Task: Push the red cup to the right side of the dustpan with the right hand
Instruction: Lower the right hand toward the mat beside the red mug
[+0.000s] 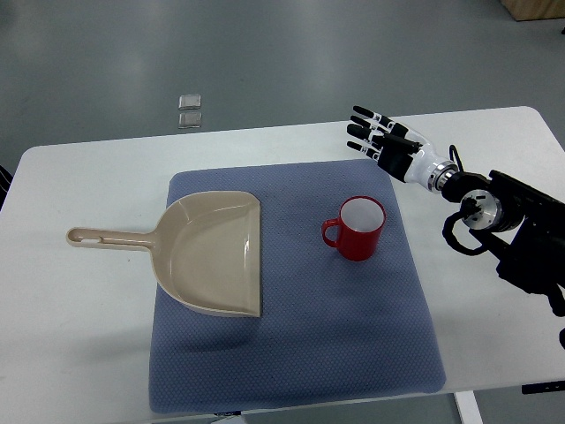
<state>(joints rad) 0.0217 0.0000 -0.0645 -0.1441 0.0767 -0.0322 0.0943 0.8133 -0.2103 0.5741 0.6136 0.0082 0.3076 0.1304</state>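
One blue mat [291, 353] on the white table [79, 344], carrying one beige dustpan [212, 256] and one red cup [357, 228].
Cup upright right of dustpan, apart; one right hand [381, 141] beyond the cup, fingers spread, holding nothing.

A white table [79, 291] with rounded corners fills most of the frame, running from the left edge to the right edge, and a blue-grey textured mat [291, 353] lies across its middle, reaching close to the lower edge of the frame. Behind it, the upper part of the frame shows a smooth grey-green floor [265, 53] with soft patches of reflected light, and two small pale square pieces [190, 110] sit on it just above the table's far edge, left of centre. In the upper right corner a bit of light wooden furniture [534, 9] shows, and at the bottom right a white table leg [468, 408] stands against the floor.
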